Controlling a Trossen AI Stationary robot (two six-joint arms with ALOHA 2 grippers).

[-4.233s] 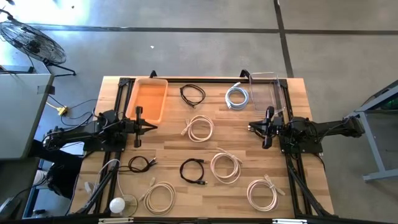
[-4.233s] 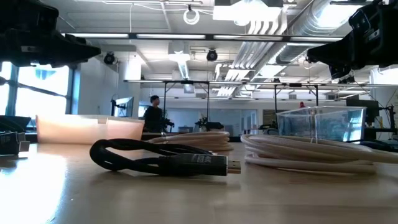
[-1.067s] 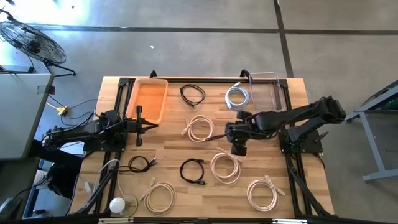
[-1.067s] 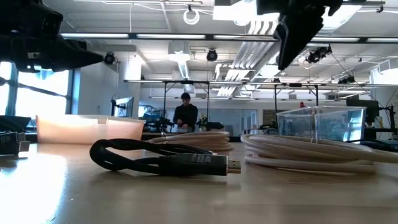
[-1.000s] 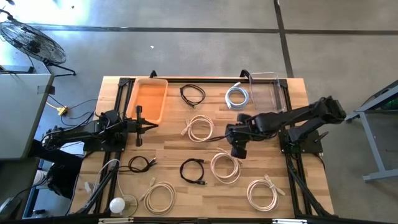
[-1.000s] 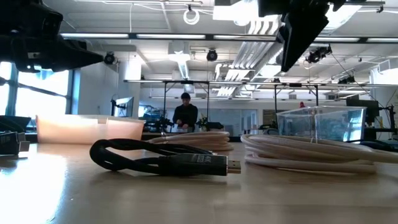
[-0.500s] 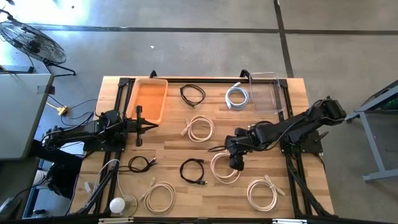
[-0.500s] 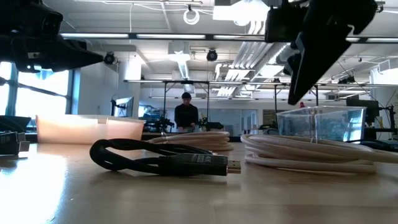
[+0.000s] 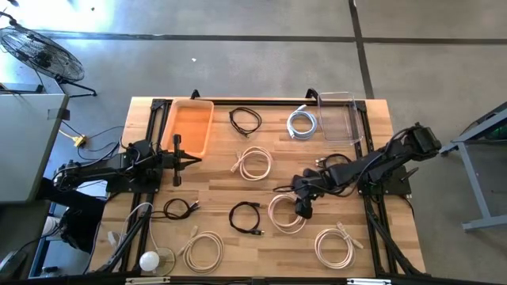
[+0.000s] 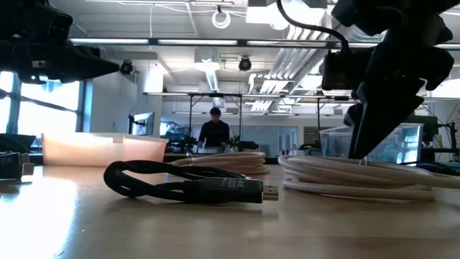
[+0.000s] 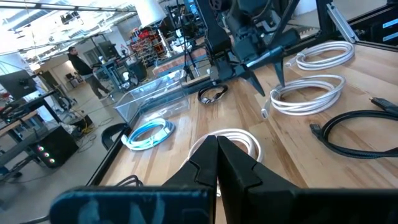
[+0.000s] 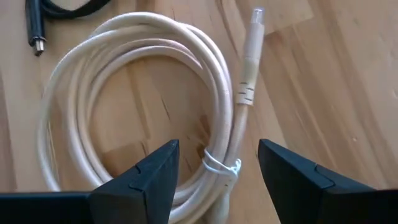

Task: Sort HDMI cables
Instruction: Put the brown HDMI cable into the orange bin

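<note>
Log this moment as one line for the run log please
right gripper: open, above cream cable coil, not touching | left gripper: shut, waiting beside orange bin | clear bin: no cable inside

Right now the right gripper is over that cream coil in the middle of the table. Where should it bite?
Probably at the tied spot of the cream coil, coming straight down: the strands bunch there with the plug end alongside. The open right gripper already straddles it, fingers on either side.
</note>
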